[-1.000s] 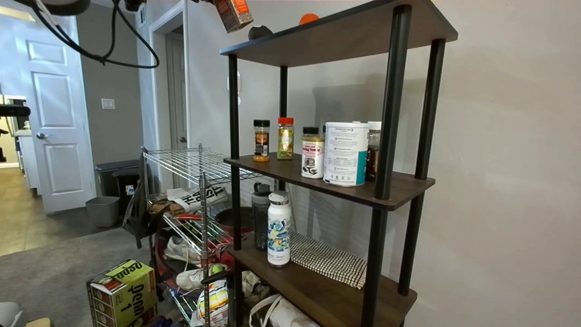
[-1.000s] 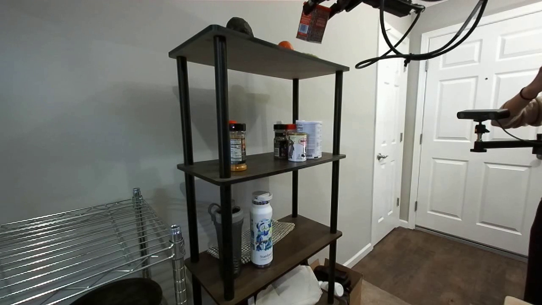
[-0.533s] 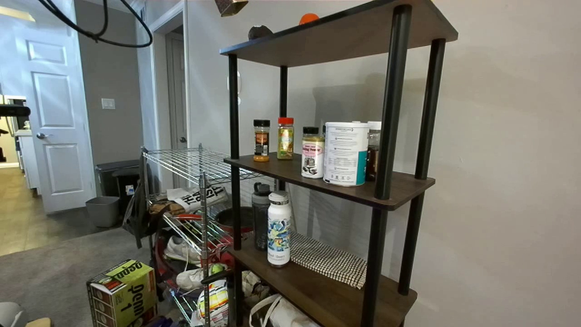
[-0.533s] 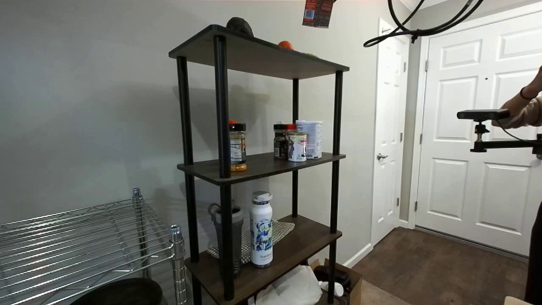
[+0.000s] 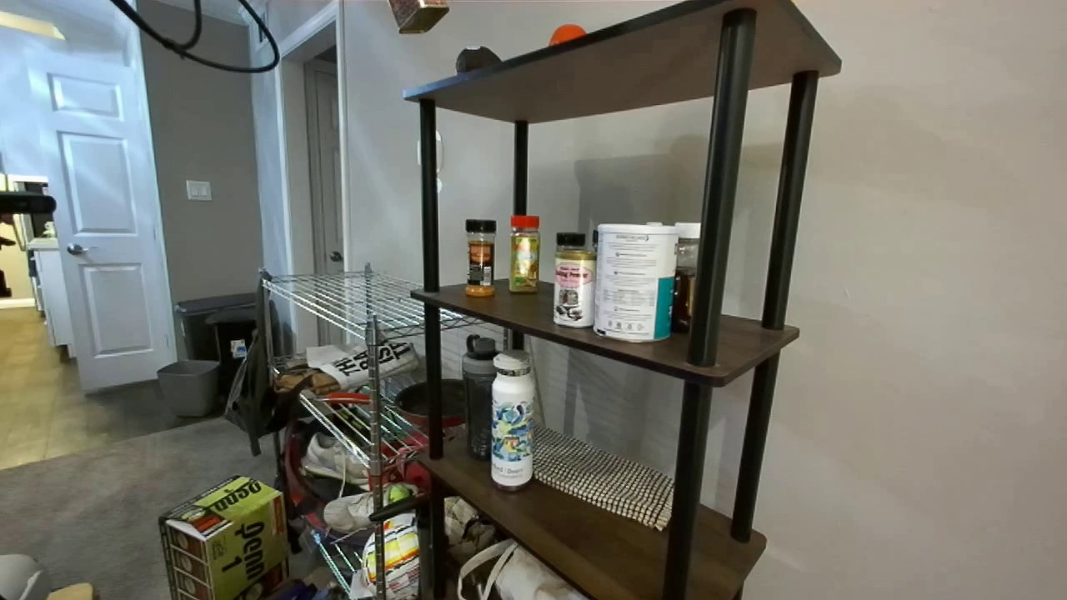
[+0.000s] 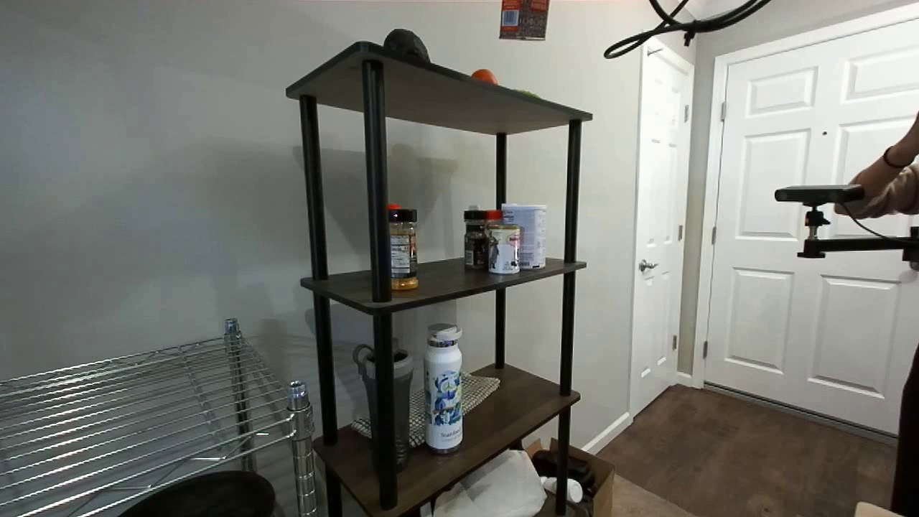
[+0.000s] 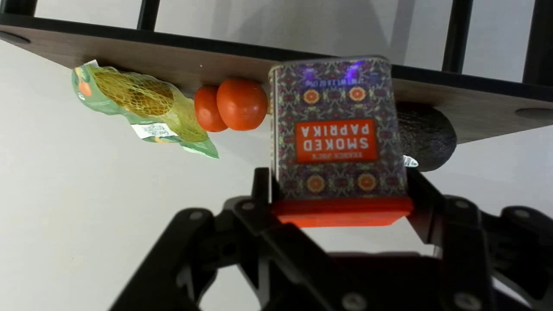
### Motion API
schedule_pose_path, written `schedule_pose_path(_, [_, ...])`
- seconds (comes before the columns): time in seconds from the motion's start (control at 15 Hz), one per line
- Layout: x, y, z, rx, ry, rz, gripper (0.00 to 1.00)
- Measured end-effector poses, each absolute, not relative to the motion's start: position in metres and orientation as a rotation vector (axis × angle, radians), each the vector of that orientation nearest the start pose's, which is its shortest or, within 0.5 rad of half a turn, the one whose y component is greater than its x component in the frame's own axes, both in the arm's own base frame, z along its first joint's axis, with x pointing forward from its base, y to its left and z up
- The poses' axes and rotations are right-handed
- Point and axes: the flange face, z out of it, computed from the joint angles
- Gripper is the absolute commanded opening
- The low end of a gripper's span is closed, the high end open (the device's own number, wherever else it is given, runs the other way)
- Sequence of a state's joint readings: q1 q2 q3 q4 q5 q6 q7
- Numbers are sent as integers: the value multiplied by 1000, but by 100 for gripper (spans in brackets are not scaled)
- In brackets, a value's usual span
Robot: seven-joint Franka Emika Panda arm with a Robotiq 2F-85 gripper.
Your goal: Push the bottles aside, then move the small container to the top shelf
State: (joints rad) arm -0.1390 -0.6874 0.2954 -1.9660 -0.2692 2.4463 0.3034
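My gripper point(image 7: 339, 190) is shut on the small container, a patterned smoked paprika tin point(image 7: 332, 129) with a red lid. Its two black fingers clasp the tin's sides close below the lid. In both exterior views only the lower end of the small container point(image 5: 419, 15) shows at the upper edge, and the gripper is out of frame. The tin point(image 6: 523, 20) hangs higher than the top shelf point(image 6: 445, 90). In the wrist view it covers part of the shelf board point(image 7: 181, 60). Dark-capped bottles point(image 5: 480, 258) point(image 6: 403, 248) stand upright on the middle board.
On the top shelf lie an avocado point(image 7: 425, 136), tomatoes point(image 7: 242, 103) and a netted bag point(image 7: 142, 99); the tin appears between tomatoes and avocado. A white canister point(image 5: 636, 283) shares the middle board with the bottles. A wire rack point(image 6: 143, 395) stands beside the unit.
The tin has risen with the gripper and hangs straighter. The gripper, partly seen one second ago, has left both exterior views. Over the last half second the tin shifted slightly left in both.
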Motion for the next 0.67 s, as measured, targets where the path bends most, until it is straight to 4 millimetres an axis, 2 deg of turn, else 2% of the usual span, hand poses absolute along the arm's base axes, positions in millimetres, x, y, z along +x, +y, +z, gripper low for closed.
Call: schedule_pose_path(0.67, [387,151,855,-2834,-55,-1734,49])
